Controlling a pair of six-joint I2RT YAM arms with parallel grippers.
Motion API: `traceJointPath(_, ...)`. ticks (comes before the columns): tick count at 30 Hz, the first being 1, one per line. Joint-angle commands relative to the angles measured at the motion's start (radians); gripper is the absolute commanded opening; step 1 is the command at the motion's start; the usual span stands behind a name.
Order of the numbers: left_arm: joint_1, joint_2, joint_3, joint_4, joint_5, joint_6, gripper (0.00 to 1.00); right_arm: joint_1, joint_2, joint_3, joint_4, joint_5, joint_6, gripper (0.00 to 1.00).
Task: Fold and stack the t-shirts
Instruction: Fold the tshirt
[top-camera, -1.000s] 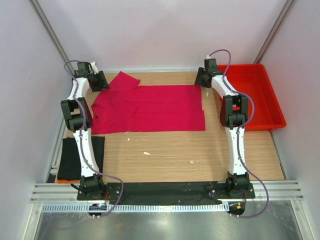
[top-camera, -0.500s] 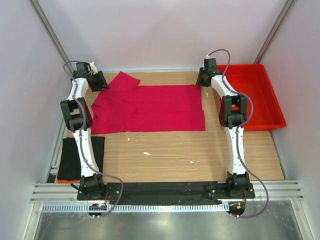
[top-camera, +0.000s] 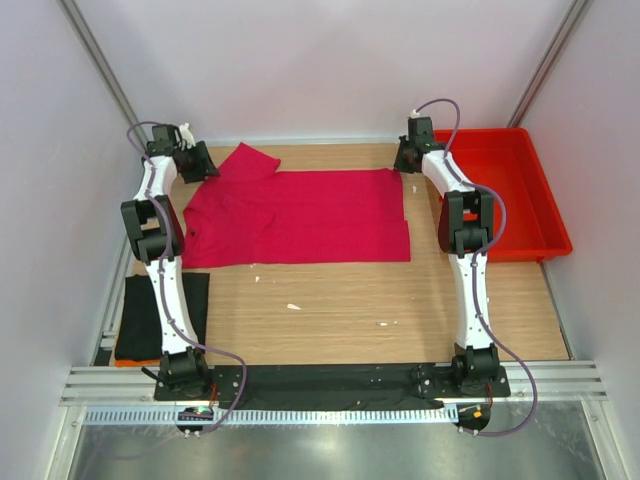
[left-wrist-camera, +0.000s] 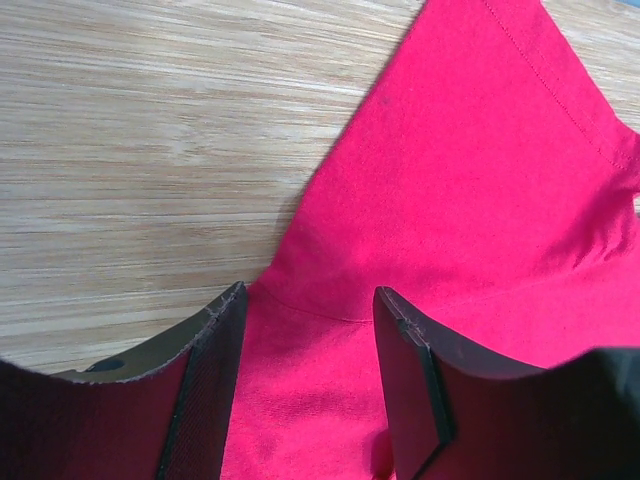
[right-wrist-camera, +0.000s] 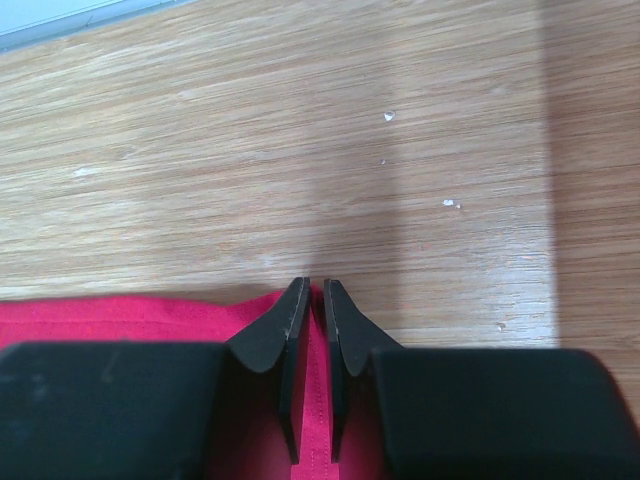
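Note:
The crimson-pink t-shirt (top-camera: 300, 215) lies spread flat across the far half of the table, one sleeve (top-camera: 245, 160) pointing to the back left. My left gripper (top-camera: 203, 162) is open at the shirt's far left, its jaws low on either side of the cloth by the sleeve seam (left-wrist-camera: 310, 300). My right gripper (top-camera: 404, 160) sits at the shirt's far right corner, shut on the hem edge (right-wrist-camera: 316, 292). The black t-shirt (top-camera: 160, 315) lies folded at the table's near left edge.
The red plastic tray (top-camera: 540, 215) stands at the back right, beside the right arm. Small white specks (top-camera: 293, 306) lie on the wooden table in front of the pink shirt. An orange edge (top-camera: 125, 362) shows under the black shirt.

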Motion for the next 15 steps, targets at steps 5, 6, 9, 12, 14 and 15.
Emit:
traceJointPath(5,0.005,-0.017,0.036,0.023,-0.071,-0.003,0.56,0.003,0.027,0.027,-0.026,-0.019,-0.002,0.16)
traceJointPath(6,0.005,-0.019,0.036,0.026,-0.069,-0.006,0.56,0.001,0.029,0.027,-0.027,-0.019,-0.001,0.14)
traceJointPath(9,0.005,-0.017,0.040,0.042,-0.043,-0.016,0.55,0.001,0.030,0.028,-0.024,-0.019,0.001,0.12)
traceJointPath(12,0.005,-0.014,0.039,0.040,-0.046,-0.012,0.54,0.001,0.030,0.030,-0.024,-0.021,0.009,0.10)
traceJointPath(14,0.004,-0.013,0.039,0.036,-0.042,0.002,0.49,0.001,0.032,0.031,-0.023,-0.022,0.012,0.07)
traceJointPath(15,0.004,-0.010,0.037,0.031,-0.046,0.005,0.48,0.001,0.032,0.033,-0.023,-0.022,0.010,0.03)
